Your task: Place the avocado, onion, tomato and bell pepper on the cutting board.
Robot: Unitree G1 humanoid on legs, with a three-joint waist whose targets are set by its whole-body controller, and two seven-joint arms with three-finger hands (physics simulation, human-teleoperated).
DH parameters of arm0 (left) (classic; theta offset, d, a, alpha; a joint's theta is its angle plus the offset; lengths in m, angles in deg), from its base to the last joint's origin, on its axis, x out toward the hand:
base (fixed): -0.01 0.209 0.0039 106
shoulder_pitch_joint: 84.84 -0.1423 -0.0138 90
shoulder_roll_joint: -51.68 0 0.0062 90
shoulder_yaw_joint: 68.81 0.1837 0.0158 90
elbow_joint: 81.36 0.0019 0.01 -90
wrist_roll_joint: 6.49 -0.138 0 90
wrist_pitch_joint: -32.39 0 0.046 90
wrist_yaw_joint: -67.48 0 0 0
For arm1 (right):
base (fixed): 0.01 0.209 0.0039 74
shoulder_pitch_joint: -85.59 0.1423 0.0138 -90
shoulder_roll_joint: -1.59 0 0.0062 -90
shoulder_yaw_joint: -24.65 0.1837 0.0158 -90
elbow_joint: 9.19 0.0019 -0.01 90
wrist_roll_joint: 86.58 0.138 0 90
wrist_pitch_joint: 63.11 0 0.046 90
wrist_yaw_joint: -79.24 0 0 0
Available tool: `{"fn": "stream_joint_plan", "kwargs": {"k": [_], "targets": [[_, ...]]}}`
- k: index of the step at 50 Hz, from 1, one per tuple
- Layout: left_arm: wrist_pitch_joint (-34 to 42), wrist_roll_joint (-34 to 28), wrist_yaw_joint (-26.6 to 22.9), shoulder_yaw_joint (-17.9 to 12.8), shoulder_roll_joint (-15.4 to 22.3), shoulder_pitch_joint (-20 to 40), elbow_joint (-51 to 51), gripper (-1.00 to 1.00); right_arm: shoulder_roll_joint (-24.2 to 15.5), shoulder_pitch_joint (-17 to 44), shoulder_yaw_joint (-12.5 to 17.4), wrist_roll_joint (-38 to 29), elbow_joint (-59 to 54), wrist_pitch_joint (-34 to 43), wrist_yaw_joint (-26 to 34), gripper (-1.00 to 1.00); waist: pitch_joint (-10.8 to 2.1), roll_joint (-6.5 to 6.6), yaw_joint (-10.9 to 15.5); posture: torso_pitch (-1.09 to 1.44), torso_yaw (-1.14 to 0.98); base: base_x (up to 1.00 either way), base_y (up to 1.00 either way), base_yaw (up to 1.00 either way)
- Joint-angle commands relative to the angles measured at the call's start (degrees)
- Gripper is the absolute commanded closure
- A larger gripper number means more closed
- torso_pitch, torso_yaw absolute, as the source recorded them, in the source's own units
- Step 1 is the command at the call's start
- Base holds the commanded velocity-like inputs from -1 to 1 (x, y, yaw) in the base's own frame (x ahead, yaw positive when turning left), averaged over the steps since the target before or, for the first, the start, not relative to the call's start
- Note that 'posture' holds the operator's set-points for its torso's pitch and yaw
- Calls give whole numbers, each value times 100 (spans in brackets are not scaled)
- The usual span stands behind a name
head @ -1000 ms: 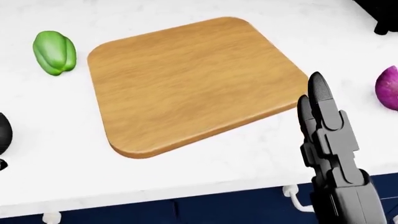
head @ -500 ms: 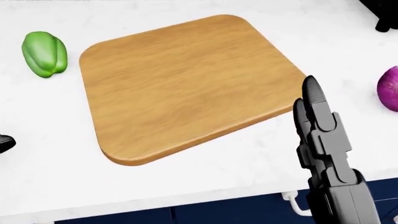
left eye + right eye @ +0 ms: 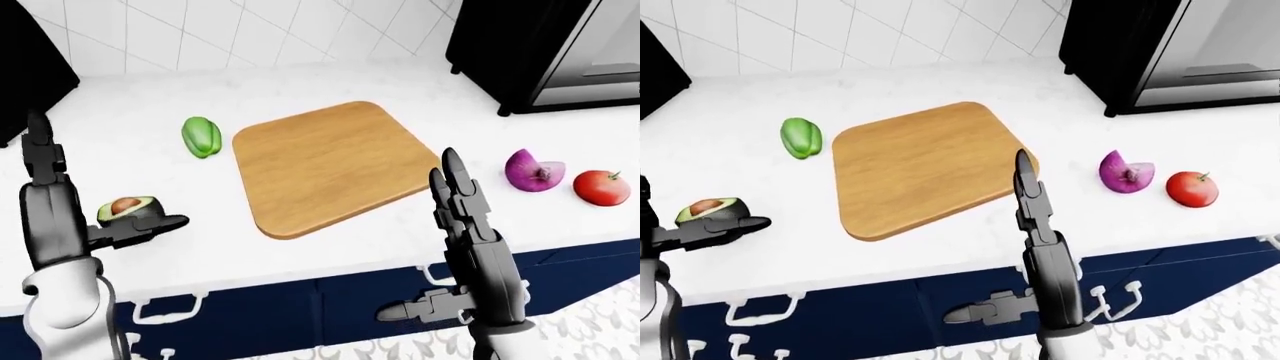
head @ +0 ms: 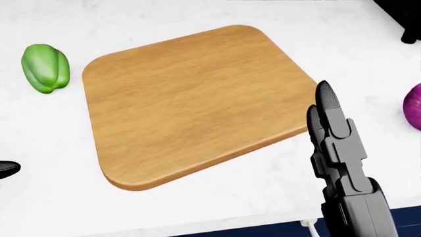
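Board [image 3: 335, 166] is bare, mid-table; all four items are off it.

Your left hand [image 3: 95, 225] is released: fingers straight up, thumb sticking out sideways just beneath the avocado half [image 3: 126, 208]. Can't tell if it touches; it isn't gripped. Your right hand [image 3: 470, 247] is also released, fingers extended, hovering over the table's near edge by the board's near-right corner, holding nothing.

Where things sit:
- avocado half: near the table's left near edge, cut face with pit tilted up.
- pepper [image 3: 201, 136]: just left of the board, lying on its side, apart from it.
- onion [image 3: 534, 171]: cut purple piece right of the board, well clear of it.
- tomato [image 3: 602, 187]: just right of the onion, toward the table's right near edge.

Handling, my read:
- Avocado: light, soft flesh, rounded skin likely to roll. Pinch across the skin sides, not the cut face.
- Pepper: light, hollow, glossy and lobed; wrap around the middle, gently.
- Onion: firm, but the irregular cut shape may rock. Take the rounded side.
- Tomato: smooth, round, squashy; it'll slip from a fingertip pinch, so cup it low, fingers spread.

Avocado is closest to the left hand; onion and tomato suit the right.
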Motion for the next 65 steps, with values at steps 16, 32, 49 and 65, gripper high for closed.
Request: {"fn": "stream_joint_plan", "kwargs": {"k": [16, 32, 49, 65], "targets": [[-989, -979, -50, 39, -9, -139, 240, -100, 5, 22, 36, 55, 207, -201, 0, -100, -54, 49, -20, 0, 0, 0, 0, 0], [-1809, -1722, 82, 286, -129, -353, 883, -100, 13, 35, 49, 62, 189, -205, 3, -100, -101, 74, -6, 0, 0, 0, 0, 0], [-2563, -2027, 63, 371, -165, -523, 1424, 100, 15, 38, 67, 91, 178, -200, 10, -100, -160, 106, 7, 0, 0, 0, 0, 0], [-1801, -885, 423, 157, -5, 137, 564, 100, 18, 50, 69, 84, 152, -207, 3, -100, -131, 91, -3, 0, 0, 0, 0, 0]]}}
